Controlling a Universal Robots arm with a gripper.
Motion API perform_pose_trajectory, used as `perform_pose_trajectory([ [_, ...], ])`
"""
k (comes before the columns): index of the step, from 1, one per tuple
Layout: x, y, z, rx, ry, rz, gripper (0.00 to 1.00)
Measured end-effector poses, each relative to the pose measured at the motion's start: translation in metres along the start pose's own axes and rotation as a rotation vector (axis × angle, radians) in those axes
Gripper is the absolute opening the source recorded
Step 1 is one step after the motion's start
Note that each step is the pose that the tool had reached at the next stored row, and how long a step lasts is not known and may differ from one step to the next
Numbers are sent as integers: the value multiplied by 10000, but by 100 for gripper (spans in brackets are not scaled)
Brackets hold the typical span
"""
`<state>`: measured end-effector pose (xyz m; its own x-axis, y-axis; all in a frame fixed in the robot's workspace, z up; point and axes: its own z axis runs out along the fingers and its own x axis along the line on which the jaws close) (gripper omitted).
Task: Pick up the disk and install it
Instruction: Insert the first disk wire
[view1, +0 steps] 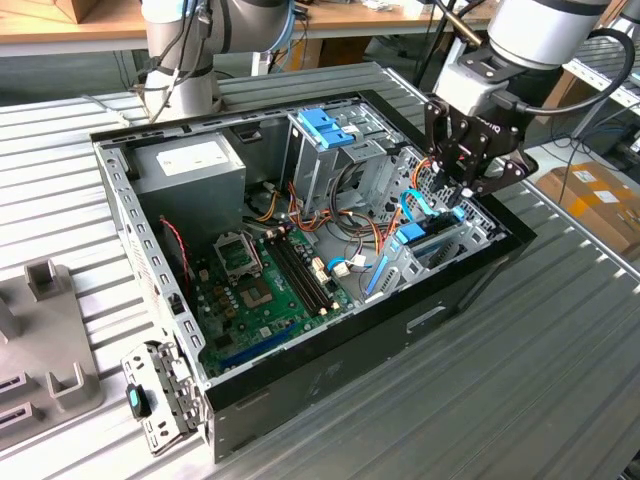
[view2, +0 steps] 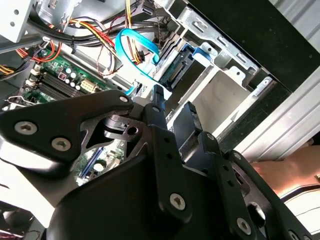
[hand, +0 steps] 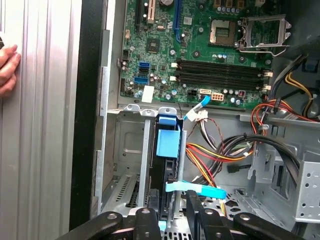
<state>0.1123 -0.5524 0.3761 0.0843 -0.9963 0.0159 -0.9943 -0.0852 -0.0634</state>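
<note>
Claw: my gripper (view1: 460, 192) hangs low over the drive bay at the exterior view's right end of the open computer case (view1: 330, 400). It is partly open; I cannot tell whether it has a grip on anything.
Disk: the disk (hand: 167, 145) stands on edge inside the drive bay (hand: 127, 150), between the bay's metal walls. Its light-blue carrier faces my first wrist view, with a dark edge below that. In the exterior view I see its blue carrier (view1: 415, 236) directly under the claw.
Claw to disk: in the first wrist view the near end of the disk sits right at the claw. I cannot make out whether they touch.
Cable: a light-blue flat data cable (hand: 196, 189) crosses just beside the disk's near end. In the second wrist view it loops (view2: 131, 47) above the bay.
Motherboard: the green motherboard (hand: 200, 50) lies flat on the case floor, next to the bay, with its memory slots (hand: 220, 70) and processor socket (hand: 260, 32) bare.
Other parts: a grey power supply (view1: 190, 165) sits in the far corner. A tall metal cage with a blue handle (view1: 325, 125) stands beside it.
Wiring: bundles of orange, yellow and red wires (hand: 220, 155) run beside the bay.
Person: a hand (hand: 7, 67) rests on the ribbed metal table (view1: 560, 350) just outside the case wall.
</note>
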Motion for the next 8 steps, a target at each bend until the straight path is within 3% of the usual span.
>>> perform_pose_trajectory([
  [4,1,-14,1,-30,20,355,36],
  [8,1,-21,1,-52,31,392,36],
])
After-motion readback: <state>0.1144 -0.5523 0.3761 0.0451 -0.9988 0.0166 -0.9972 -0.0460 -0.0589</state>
